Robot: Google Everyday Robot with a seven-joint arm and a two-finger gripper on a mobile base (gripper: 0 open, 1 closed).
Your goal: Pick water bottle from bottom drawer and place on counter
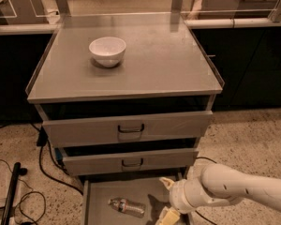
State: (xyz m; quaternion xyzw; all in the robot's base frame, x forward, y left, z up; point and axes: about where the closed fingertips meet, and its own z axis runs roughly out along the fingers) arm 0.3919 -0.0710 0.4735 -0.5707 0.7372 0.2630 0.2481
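The bowl (107,50) sits upper left on the worktop (173,69), with open room to its right. At lower centre the water bottle (126,206) lies on its side in the bottom drawer (126,189). Just to its right the claw (167,199) is spread wide and empty. A glancing close could roll the bottle leftward, and lifting might clip the overhanging middle drawer (168,159).

Bottle (126,206) (flat) in drawer (131,189) — gripper (167,199) beside

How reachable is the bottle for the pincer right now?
Probably yes. The bottom drawer is pulled out, the bottle lies bare on its floor, and the open pincer hangs close beside it with nothing between.
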